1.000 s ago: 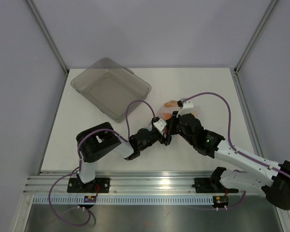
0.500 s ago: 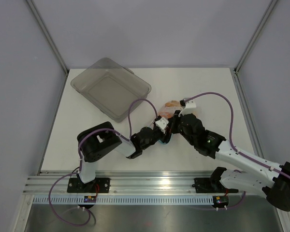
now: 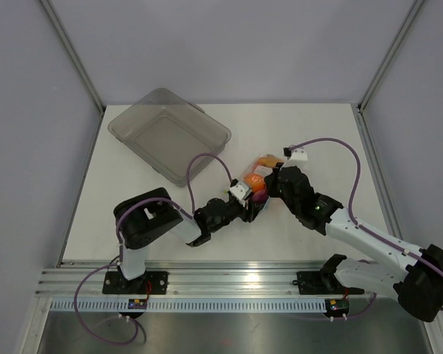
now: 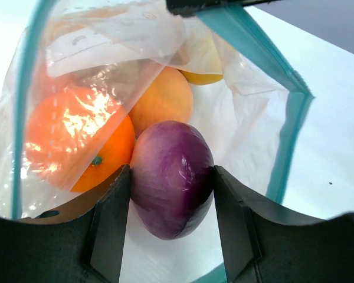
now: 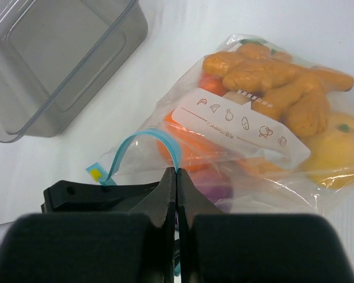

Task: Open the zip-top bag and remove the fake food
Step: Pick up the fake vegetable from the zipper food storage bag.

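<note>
Overlooking view, bench: the white bench (image 3: pixel 317 125) carries a grey tray (image 3: pixel 162 136) at its far left corner and the zip-top bag (image 3: pixel 272 168) near its middle.
Overlooking view, zip-top bag: it lies between the two hands and well apart from the tray. The fake food (image 3: pixel 264 159) shows through the clear plastic as orange and purple shapes.
Overlooking view, left hand: the left hand (image 3: pixel 257 200) reaches in from the near left, its tip at the near end of the bag.
Overlooking view, right hand: the right hand (image 3: pixel 269 192) comes in from the near right and meets the same end of the bag, just beside the left hand.
Left wrist view, purple piece: a rounded purple piece (image 4: pixel 172 177) sits in the open mouth of the bag, pressed on both sides by the left hand's two dark fingers (image 4: pixel 109 230).
Left wrist view, other food: an orange ball (image 4: pixel 76 141), a peach (image 4: pixel 162 100) and a yellow piece (image 4: pixel 203 75) lie deeper in the bag.
Left wrist view, zip strip: the teal zip strip (image 4: pixel 289 130) frames the mouth. Its upper part runs out from under a black fingertip at the top edge.
Right wrist view, right hand: the fingers are pressed fully together over the bag's lip, where the strip loops up. They appear to pinch it.
Right wrist view, bag: a knobbly orange piece (image 5: pixel 277 76) lies on top under a white printed label (image 5: pixel 242 127).
Right wrist view, tray: it stands beyond the bag, not touching it.
</note>
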Tool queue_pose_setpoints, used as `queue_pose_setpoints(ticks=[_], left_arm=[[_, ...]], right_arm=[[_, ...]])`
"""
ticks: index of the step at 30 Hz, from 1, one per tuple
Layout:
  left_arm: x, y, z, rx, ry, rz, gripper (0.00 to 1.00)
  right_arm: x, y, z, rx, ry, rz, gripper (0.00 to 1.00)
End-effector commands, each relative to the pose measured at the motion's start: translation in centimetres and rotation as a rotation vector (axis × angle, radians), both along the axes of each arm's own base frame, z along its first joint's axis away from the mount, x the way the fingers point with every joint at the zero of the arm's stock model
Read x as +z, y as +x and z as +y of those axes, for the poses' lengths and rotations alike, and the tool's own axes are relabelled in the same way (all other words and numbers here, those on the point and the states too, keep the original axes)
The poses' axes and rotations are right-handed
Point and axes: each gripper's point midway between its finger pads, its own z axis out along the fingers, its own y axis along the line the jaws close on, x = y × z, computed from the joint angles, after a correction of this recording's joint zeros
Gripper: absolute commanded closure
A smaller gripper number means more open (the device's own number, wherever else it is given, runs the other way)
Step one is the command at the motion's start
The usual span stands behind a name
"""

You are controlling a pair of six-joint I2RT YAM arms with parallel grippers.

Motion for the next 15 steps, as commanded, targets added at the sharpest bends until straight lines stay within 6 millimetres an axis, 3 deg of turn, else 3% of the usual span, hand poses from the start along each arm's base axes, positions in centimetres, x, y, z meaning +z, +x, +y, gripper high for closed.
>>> queue_pose_setpoints(ticks=[1,7,12,15], left_arm=[[5.2,0.7,0.4,0.048,-0.161,-0.064,0.66],[6.3,0.9,1.1,0.077,-0.161,-0.052,0.66],[8.4,1.4,1.5,0.099,-0.192,-0.005,0.67],[7.0,2.0,1.9,0.126,-0.138,0.083,0.69]], right_arm=[[0.4,0.5,-0.6,-0.035,0.024,-0.009,1.00],[-0.8,1.0,-0.9,-0.059,-0.021,0.031,1.00],[-1.6,1.0,-0.6,-0.052,-0.032,0.057,1.00],[-1.6,1.1,-0.6,-0.056,-0.029,0.057,1.00]])
